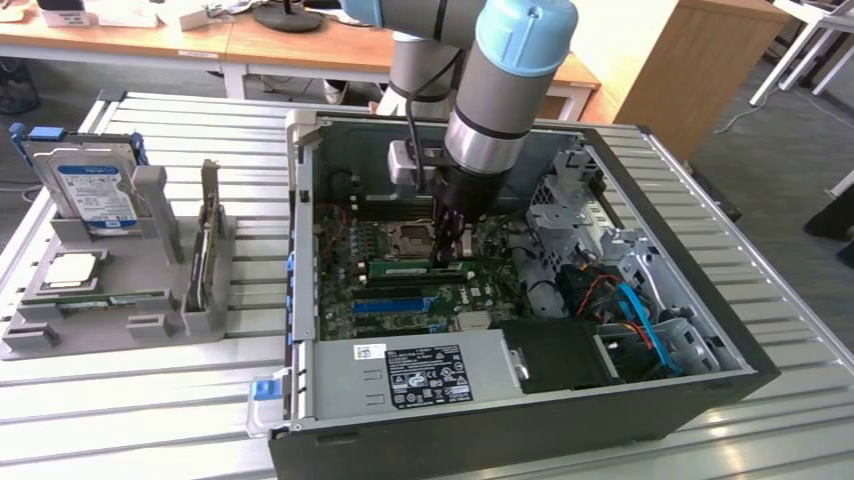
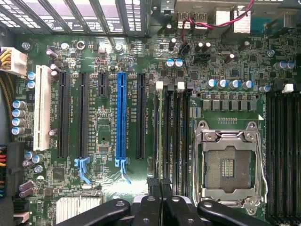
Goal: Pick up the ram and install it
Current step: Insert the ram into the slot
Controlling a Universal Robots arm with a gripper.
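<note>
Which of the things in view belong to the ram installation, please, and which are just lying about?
In the job:
- the ram, a green stick at the memory slots
- the claw, shut, just above it

Lying about:
- hard drive and processor chip, both in the gray holder
- power supply in the case

The Universal Robots arm point(image 1: 424, 60) reaches in from the far side of the exterior view and bends at a blue-capped joint point(image 1: 529, 35). Below that joint, its silver wrist section point(image 1: 481, 135) points steeply downward, leaning slightly toward the exterior view's left, with a black cable point(image 1: 414, 130) running alongside. The black gripper point(image 1: 451, 255) hangs from the wrist, slim and nearly vertical. In the wrist view, its two black fingers point(image 2: 153, 188) are pressed together with only a thin seam between them, and the linkage bars point(image 2: 101, 212) are folded in on either side.
</note>
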